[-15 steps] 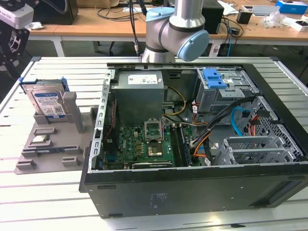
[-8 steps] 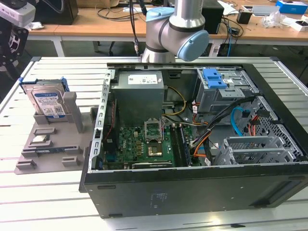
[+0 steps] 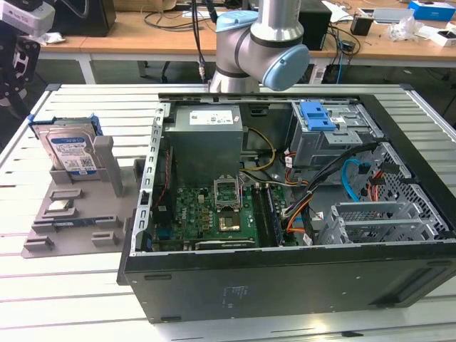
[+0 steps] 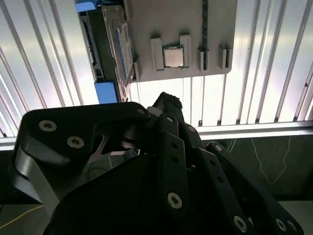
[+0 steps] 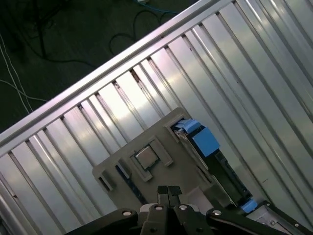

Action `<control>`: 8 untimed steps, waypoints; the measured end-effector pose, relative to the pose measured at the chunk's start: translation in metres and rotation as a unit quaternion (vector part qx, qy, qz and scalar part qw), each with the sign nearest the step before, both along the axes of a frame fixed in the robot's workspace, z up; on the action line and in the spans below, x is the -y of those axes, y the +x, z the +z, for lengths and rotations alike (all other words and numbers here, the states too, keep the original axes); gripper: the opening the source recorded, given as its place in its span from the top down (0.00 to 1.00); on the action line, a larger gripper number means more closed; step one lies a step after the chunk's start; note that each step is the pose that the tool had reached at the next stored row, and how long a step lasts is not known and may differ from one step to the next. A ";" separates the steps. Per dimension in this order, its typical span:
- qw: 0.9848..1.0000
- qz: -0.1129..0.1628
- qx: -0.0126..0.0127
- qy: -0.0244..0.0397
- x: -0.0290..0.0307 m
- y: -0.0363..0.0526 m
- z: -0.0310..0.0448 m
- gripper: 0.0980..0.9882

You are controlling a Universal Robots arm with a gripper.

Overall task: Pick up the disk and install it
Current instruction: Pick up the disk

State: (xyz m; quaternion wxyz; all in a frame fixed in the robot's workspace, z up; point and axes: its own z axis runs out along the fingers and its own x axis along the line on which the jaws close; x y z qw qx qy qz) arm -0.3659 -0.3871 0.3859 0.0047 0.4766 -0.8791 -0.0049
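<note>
Slatted aluminium table (image 3: 85, 299), open black computer case (image 3: 285, 285). I see my fingers (image 5: 163, 192) pressed together, gripping nothing, over the grey plastic holder (image 3: 78, 214). The silver rectangular blue-bracketed disk (image 3: 71, 153) stands in that holder, neither lifted nor installed yet.

Robotics laboratory. We see a robot arm (image 3: 263, 50) standing at a ribbed aluminium table (image 3: 71, 299) that bears an open computer case (image 3: 285, 285) and a grey parts holder (image 3: 78, 228). Behind it, we note wooden benches (image 3: 128, 35) strewn with cables (image 3: 167, 16) and boxes (image 3: 431, 8).
</note>
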 end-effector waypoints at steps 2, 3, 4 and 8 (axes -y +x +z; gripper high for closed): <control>1.000 0.012 0.000 0.000 0.0000 0.0000 0.0000 0.99; 1.000 0.017 0.000 -0.001 0.0000 0.0000 0.0000 0.99; 1.000 0.023 0.000 -0.001 0.0000 0.0000 0.0000 0.99; 0.999 0.051 0.000 -0.001 0.0000 0.0000 0.0000 0.99</control>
